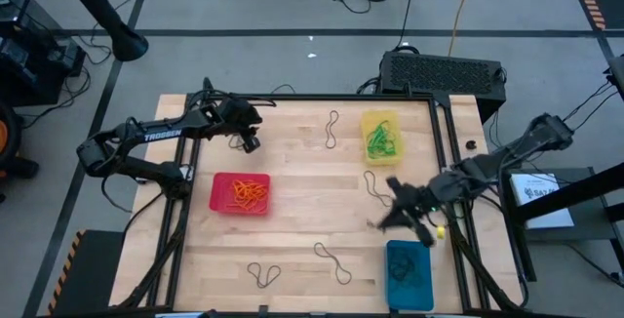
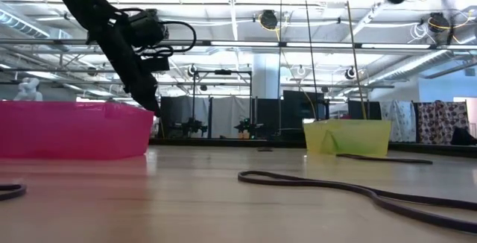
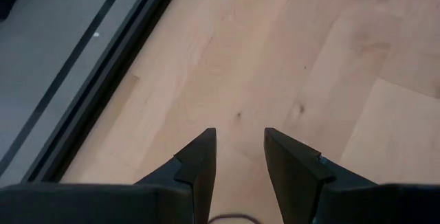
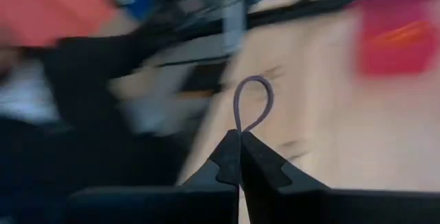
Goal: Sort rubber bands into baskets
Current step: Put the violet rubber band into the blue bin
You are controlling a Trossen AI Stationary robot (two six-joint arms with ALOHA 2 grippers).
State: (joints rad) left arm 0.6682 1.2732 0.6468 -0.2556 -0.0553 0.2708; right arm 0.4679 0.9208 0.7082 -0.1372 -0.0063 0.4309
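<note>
Here the right gripper (image 4: 240, 133) had its jaws pinched shut on a dark rubber band (image 4: 251, 102), carried well above the table near the blue basket (image 1: 409, 272). The loop was held only by a sliver, so a fast swing could probably have flicked it free short of the basket. Farther off, the left gripper (image 3: 239, 157) hung with jaws narrowly parted beyond the red basket (image 1: 240, 193), holding nothing.

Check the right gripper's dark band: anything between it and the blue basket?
Nothing visible. The right gripper is shut on a thin dark rubber band, just off the near-right blue rectangular plastic basket, which holds dark bands. Only bare wooden table lies between them.
</note>
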